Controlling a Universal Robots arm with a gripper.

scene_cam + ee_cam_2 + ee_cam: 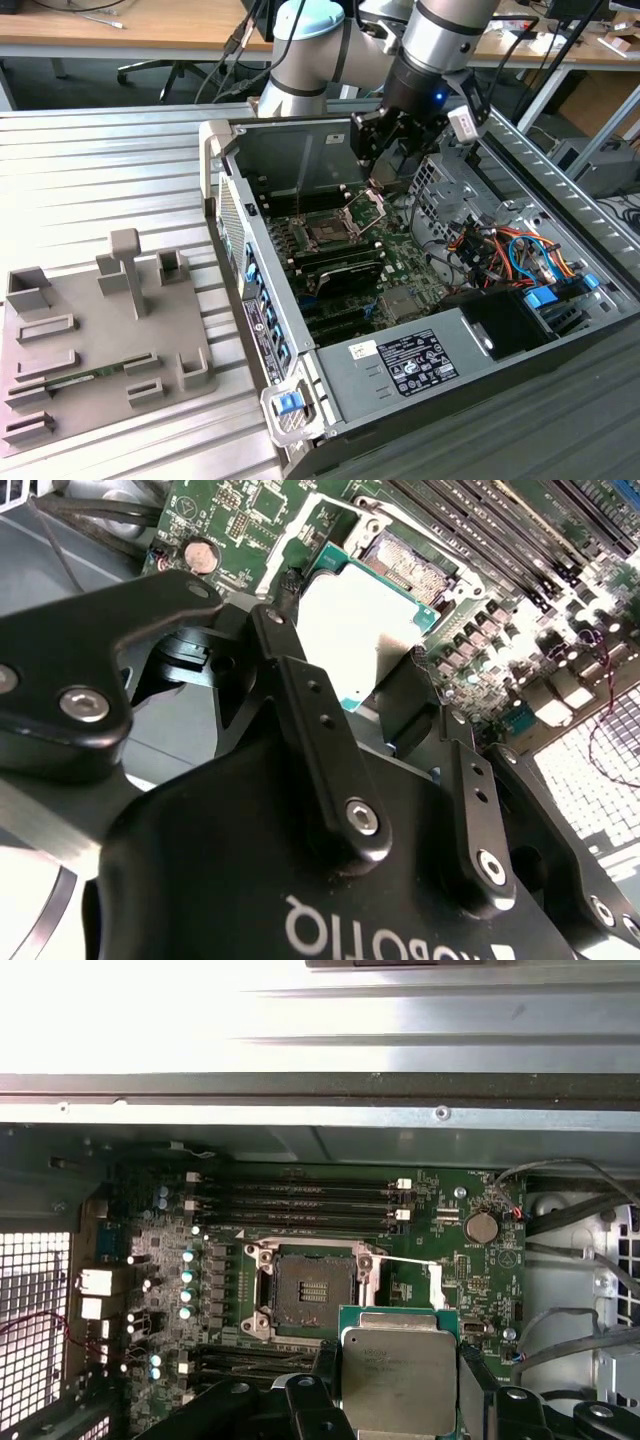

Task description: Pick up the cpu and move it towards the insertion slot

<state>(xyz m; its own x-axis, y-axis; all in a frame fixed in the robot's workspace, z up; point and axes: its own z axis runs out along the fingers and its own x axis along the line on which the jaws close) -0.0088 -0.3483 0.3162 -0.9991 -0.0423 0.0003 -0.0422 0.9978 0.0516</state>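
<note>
The cpu point(398, 1380) is clamped in the tool point(400, 1400), held above the board just beside the open slot point(312, 1293).

The cpu point(398, 1380) has a dull silvery metal top with a thin green rim. The gripper point(350, 685) is matt black with shiny steel screws. The insertion slot point(312, 1292) has a bare metal frame on glossy green circuit board point(430, 1250).
</note>
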